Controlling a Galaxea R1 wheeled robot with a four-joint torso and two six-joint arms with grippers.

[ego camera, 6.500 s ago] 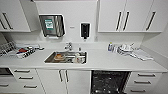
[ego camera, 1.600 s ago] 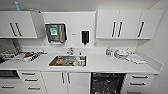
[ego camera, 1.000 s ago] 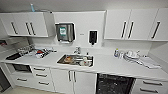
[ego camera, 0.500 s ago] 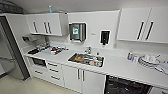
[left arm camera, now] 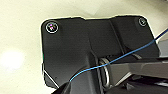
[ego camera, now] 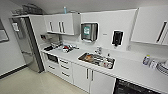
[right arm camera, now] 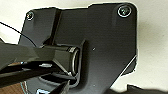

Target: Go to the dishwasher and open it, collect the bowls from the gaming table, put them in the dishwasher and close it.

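The dark open dishwasher cavity (ego camera: 136,88) lies below the white surface (ego camera: 130,70), right of the steel sink (ego camera: 97,60); either hand's state cannot be told.

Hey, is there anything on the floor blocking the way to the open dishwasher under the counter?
Nothing visible does. The dishwasher shows as a dark opening under the counter, right of the sink. The stretch of floor seen in the head view is bare, but the floor directly before the dishwasher lies outside the picture.
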